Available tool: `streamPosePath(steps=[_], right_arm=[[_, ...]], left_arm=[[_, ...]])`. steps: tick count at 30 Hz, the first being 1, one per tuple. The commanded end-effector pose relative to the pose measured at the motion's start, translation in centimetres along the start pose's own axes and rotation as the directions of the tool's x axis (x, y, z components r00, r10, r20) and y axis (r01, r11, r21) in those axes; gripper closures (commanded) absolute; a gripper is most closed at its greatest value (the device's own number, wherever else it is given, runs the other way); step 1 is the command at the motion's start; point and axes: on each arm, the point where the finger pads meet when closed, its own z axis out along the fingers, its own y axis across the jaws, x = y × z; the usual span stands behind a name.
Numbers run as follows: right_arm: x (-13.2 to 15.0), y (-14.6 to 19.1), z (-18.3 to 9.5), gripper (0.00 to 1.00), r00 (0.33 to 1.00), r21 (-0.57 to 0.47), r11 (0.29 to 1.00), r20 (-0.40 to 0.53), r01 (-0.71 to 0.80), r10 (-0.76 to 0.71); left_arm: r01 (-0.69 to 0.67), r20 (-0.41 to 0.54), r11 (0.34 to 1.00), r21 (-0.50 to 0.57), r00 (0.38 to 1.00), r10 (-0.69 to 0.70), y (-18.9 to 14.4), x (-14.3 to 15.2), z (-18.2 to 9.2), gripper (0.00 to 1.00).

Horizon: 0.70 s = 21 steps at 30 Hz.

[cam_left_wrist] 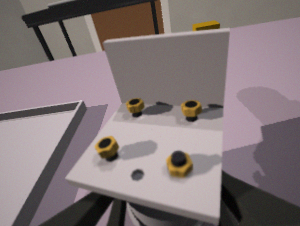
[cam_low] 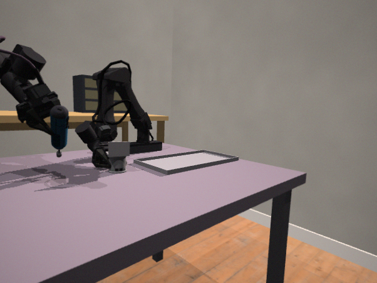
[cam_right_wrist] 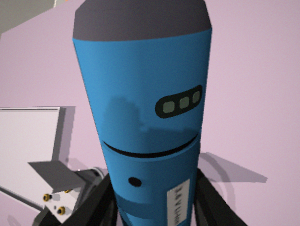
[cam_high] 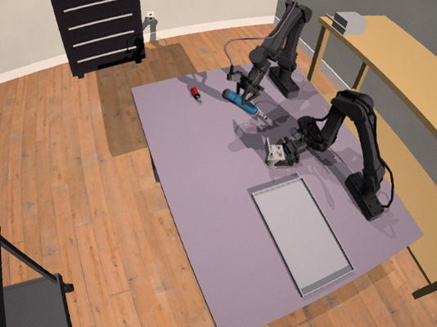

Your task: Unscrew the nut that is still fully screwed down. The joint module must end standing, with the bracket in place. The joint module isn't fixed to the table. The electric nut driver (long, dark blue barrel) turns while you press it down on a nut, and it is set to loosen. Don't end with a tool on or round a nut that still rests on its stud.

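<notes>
The joint module (cam_high: 274,162) (cam_low: 118,166) stands upright on the table, with the pale L-shaped bracket (cam_high: 275,151) (cam_low: 119,149) (cam_left_wrist: 167,70) on top. In the left wrist view, the near right nut (cam_left_wrist: 179,167) sits down on the plate, its stud poking through. The far left nut (cam_left_wrist: 135,105), far right nut (cam_left_wrist: 191,108) and near left nut (cam_left_wrist: 106,147) sit raised on their studs. My left gripper (cam_low: 106,163) is shut on the module's round body below the bracket. My right gripper (cam_right_wrist: 154,175) is shut on the blue electric nut driver (cam_high: 238,100) (cam_low: 59,131) (cam_right_wrist: 142,90), socket down, in the air away from the module.
A shallow tray (cam_high: 277,239) (cam_low: 151,168) (cam_right_wrist: 56,132) lies beside the module. A small red tool (cam_high: 195,93) lies near the table's far edge, beyond the driver. The two arms stand along the same table side.
</notes>
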Motion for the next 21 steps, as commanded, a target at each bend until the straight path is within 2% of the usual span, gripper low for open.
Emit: streamPosePath(steps=[1, 8, 12, 13, 15, 18, 21], right_arm=[[-3.4, 4.0, -1.5, 0.58, 0.986, -0.126, 0.989, 0.153, 0.079, -0.060], [-3.4, 6.3, -2.1, 0.58, 0.975, -0.165, 0.973, 0.182, 0.160, -0.129], [-4.1, 5.6, -2.0, 0.58, 0.971, -0.158, 0.975, 0.204, 0.158, -0.124], [-3.1, 6.2, -2.0, 0.58, 0.965, -0.171, 0.967, 0.217, 0.187, -0.148], [-4.0, 7.7, -2.7, 0.58, 0.960, -0.191, 0.960, 0.228, 0.206, -0.161], [-2.6, 7.9, -2.5, 0.58, 0.953, -0.203, 0.948, 0.229, 0.246, -0.198], [-2.7, 9.1, -3.0, 0.58, 0.943, -0.217, 0.935, 0.245, 0.280, -0.226]], left_arm=[[-0.001, 0.004, 1.000, -0.002, 1.000, 0.001, -0.1, -0.2, 0.0, 0.41], [-0.001, 0.004, 1.000, -0.002, 1.000, 0.001, -0.1, -0.2, 0.0, 0.41], [-0.001, 0.004, 1.000, -0.002, 1.000, 0.001, -0.1, -0.2, 0.0, 0.41], [-0.001, 0.004, 1.000, -0.002, 1.000, 0.001, -0.1, -0.2, 0.0, 0.41], [-0.001, 0.004, 1.000, -0.002, 1.000, 0.001, -0.1, -0.2, 0.0, 0.41], [-0.001, 0.004, 1.000, -0.002, 1.000, 0.001, -0.1, -0.2, 0.0, 0.41], [-0.001, 0.004, 1.000, -0.002, 1.000, 0.001, -0.1, -0.2, 0.0, 0.41]])
